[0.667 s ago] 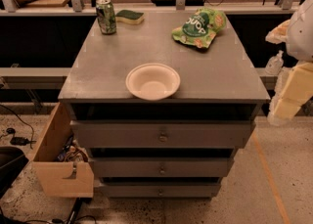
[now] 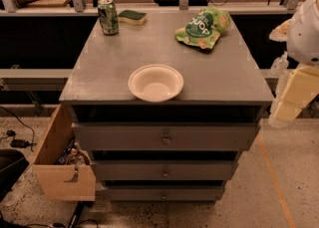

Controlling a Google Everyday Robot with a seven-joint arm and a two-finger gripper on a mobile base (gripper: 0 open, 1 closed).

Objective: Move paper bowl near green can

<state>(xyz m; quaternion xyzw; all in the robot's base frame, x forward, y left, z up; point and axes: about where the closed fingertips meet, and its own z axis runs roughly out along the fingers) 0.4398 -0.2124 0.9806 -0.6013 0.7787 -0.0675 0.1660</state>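
Observation:
The paper bowl (image 2: 156, 82) is cream-white and sits upright at the front edge of the grey cabinet top (image 2: 114, 67), near the middle. The green can (image 2: 107, 17) stands upright at the back left corner of the top, far from the bowl. My gripper (image 2: 288, 103) hangs off the right side of the cabinet, beyond its front right corner and well above its top. It is well to the right of the bowl and touches nothing. My white arm (image 2: 305, 28) rises above it at the right edge.
A green and yellow sponge (image 2: 132, 17) lies just right of the can. A green chip bag (image 2: 203, 28) lies at the back right of the top. The cabinet has several drawers (image 2: 164, 137). An open wooden box (image 2: 62, 165) stands at the lower left. A shelf runs behind.

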